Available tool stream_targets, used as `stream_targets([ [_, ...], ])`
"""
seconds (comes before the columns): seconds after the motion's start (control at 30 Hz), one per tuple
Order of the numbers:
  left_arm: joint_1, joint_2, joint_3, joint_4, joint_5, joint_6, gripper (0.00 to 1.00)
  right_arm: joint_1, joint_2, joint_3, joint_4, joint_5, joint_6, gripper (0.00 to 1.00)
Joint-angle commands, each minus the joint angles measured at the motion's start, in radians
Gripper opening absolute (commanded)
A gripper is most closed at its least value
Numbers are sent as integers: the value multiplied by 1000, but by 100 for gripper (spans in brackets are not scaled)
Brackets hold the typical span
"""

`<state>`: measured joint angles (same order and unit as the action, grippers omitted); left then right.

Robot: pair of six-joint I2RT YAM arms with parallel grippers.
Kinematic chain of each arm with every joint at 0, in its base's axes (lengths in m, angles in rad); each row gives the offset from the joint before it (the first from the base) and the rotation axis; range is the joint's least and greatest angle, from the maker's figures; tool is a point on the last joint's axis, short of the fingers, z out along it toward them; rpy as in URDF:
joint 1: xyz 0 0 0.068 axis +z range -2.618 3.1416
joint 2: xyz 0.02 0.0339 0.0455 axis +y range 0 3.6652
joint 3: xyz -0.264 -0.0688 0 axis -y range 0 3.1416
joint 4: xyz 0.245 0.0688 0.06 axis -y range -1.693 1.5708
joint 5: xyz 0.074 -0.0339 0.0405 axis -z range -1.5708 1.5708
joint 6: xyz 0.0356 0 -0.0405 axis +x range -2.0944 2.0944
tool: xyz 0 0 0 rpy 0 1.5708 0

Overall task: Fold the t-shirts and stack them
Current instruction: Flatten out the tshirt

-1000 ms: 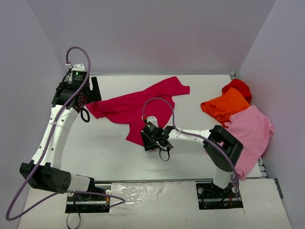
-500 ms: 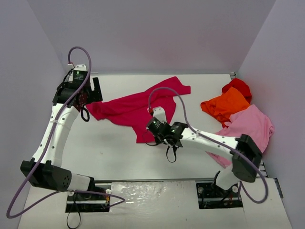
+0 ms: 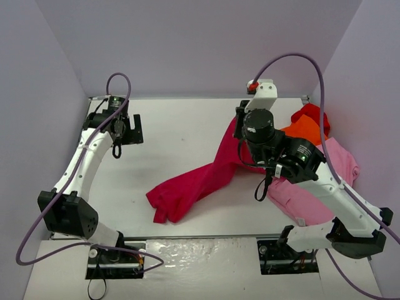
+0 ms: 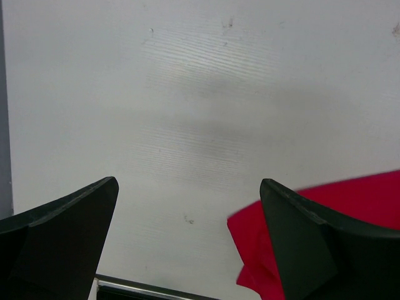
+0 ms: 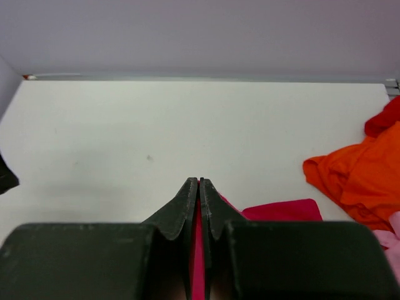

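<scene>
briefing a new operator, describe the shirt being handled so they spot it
On the white table, find the right arm's tool, shut on cloth. That crimson-magenta t-shirt stretches in a long diagonal toward the near edge, unlike the orange shirt, pink shirt and red shirt bunched at right.

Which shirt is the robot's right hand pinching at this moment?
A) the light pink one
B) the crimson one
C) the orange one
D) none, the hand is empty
B: the right hand is shut on a strip of the crimson shirt, which trails from it down across the table in the top view.
</scene>
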<state>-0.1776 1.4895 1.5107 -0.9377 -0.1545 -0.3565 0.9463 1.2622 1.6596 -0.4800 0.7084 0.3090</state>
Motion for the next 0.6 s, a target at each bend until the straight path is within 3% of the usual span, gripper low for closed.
stream_targets([
  [0.0,-25,41,22,-7,53,-9,97,-71,23,-15,5,23,-37,0],
  [0.13,-37,49,12,3,125,-26,97,-144,84,82,30,-30,-112,0],
  [0.3,-37,11,-20,62,191,-94,97,-283,295,383,72,-216,-169,0],
  [0.4,-40,-16,-36,83,200,-128,97,-397,503,664,71,-459,-168,0],
  [0.5,-44,-85,-78,121,179,-164,97,-433,782,1088,38,-546,-178,0],
  [0.57,-52,-132,-108,156,150,-183,97,-435,802,1146,76,-552,-188,0],
])
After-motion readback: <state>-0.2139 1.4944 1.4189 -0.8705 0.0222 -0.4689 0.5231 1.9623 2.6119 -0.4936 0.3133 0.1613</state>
